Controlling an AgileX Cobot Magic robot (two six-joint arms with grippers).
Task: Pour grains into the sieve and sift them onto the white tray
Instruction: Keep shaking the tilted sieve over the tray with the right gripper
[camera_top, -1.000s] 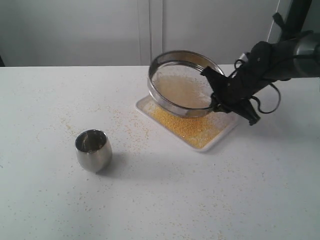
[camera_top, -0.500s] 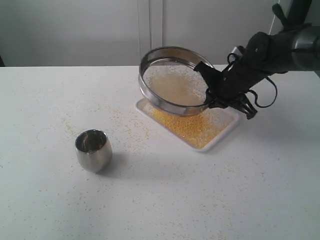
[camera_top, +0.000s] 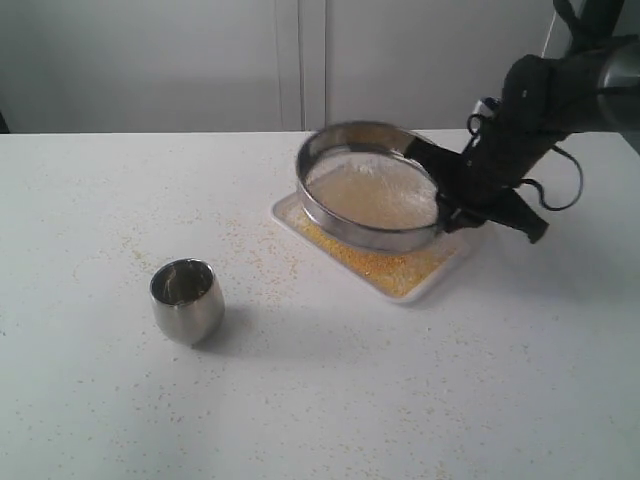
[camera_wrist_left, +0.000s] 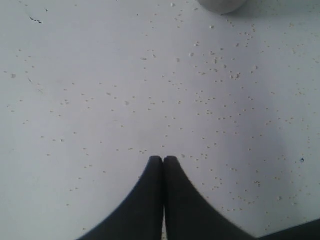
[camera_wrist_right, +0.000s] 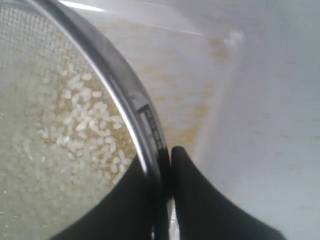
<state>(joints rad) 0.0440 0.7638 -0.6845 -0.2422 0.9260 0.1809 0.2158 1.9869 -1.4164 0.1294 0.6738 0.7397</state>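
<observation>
My right gripper (camera_top: 447, 208) is shut on the steel rim of the sieve (camera_top: 372, 185), holding it tilted above the white tray (camera_top: 440, 281). Pale coarse grains (camera_wrist_right: 85, 125) lie on the mesh inside the sieve (camera_wrist_right: 117, 80); one finger is inside the rim wall and one outside. Yellow-golden grains (camera_top: 385, 265) cover the tray under the sieve. In the right wrist view the gripper (camera_wrist_right: 162, 157) clamps the rim, with the tray (camera_wrist_right: 220, 85) blurred behind. My left gripper (camera_wrist_left: 163, 160) is shut with nothing in it, hovering over bare table; it does not show in the exterior view.
A small rounded steel cup (camera_top: 186, 299) stands upright on the table at the left, away from the tray. Stray specks are scattered over the white tabletop (camera_top: 320, 400). A pale round object (camera_wrist_left: 222, 4) shows at the edge of the left wrist view.
The sieve, held by my right gripper, swung left and then back right and lower over the tray, now tilted less. The cup has not moved.
</observation>
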